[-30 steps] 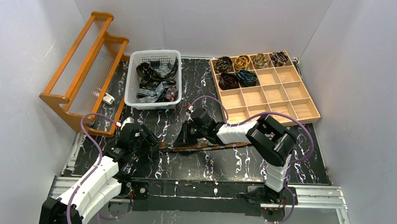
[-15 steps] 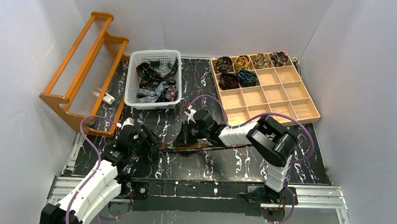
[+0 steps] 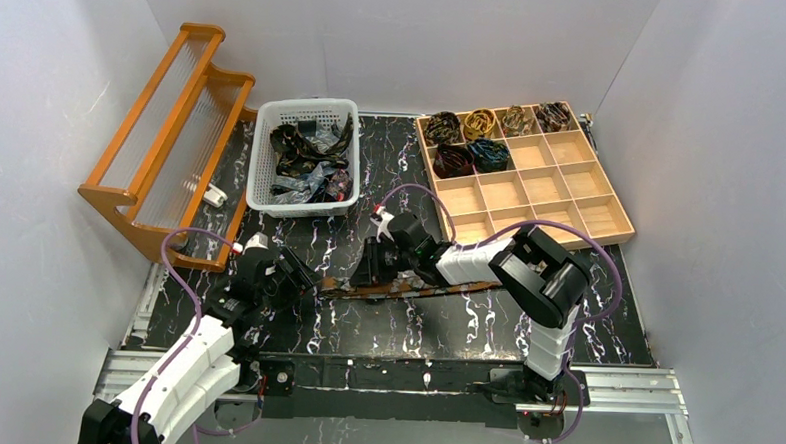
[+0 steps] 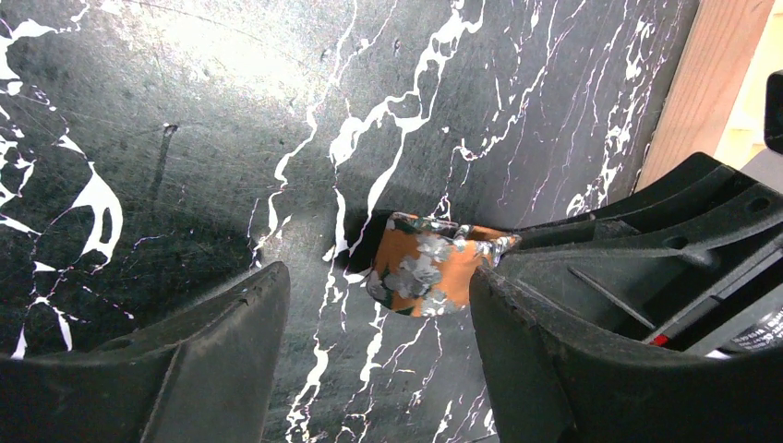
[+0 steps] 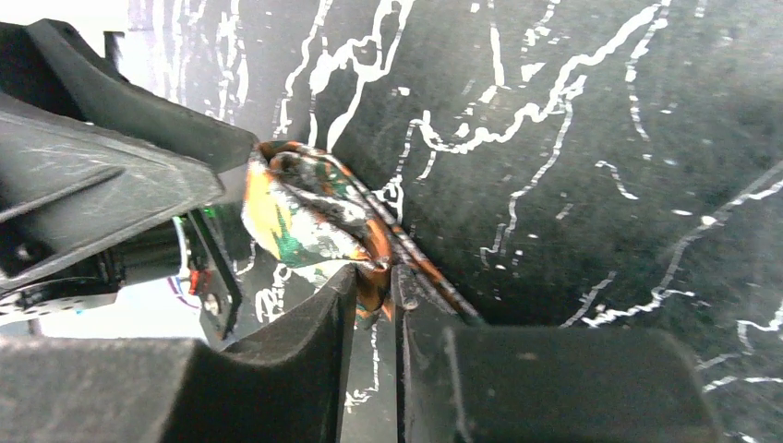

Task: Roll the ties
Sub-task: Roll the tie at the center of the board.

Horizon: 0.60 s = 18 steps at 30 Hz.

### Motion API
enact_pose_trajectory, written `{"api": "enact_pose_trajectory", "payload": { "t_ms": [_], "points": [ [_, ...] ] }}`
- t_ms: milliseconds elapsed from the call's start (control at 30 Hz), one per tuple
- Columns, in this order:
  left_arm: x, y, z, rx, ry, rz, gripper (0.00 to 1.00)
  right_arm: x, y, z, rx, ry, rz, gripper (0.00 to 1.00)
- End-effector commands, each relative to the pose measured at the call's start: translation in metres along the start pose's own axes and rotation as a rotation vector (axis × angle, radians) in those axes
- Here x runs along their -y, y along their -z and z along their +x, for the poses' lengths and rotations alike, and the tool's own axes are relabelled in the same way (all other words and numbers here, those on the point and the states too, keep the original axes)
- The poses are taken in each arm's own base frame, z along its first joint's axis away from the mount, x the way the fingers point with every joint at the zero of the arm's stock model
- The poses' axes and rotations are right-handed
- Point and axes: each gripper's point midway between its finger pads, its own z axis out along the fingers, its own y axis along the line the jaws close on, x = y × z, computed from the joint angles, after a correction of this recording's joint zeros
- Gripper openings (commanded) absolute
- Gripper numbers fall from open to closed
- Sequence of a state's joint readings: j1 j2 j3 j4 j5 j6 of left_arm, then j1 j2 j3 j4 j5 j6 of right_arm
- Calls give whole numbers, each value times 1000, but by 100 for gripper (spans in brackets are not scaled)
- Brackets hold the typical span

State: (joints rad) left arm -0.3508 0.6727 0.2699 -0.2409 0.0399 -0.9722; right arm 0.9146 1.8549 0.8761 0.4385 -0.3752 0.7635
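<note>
Pinching right fingers [image 5: 305, 355] on crumpled, grey-mottled orange tie [image 5: 300, 217].

White walls [image 3: 397, 42]; blk marble table [image 3: 392, 162] (white veins), wooden rack [image 3: 162, 142] left.

No readable text or labels anywhere.
</note>
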Motion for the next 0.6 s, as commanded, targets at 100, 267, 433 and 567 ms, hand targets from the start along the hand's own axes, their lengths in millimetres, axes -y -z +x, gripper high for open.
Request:
{"api": "enact_pose_trajectory", "payload": {
  "t_ms": [100, 267, 433, 567],
  "points": [
    [-4, 1, 3, -13, -29, -11, 68, -8, 2, -13, -21, 102, 1, 37],
    [-1, 1, 4, -23, -43, 0, 68, -8, 9, -18, -30, 117, 53, 46],
    [-2, 2, 3, -20, -57, -5, 65, -18, 22, -34, -1, 174, 93, 60],
    [-4, 3, 0, -4, -56, -22, 64, -26, 31, -46, 36, 250, 96, 59]
  ]
}}
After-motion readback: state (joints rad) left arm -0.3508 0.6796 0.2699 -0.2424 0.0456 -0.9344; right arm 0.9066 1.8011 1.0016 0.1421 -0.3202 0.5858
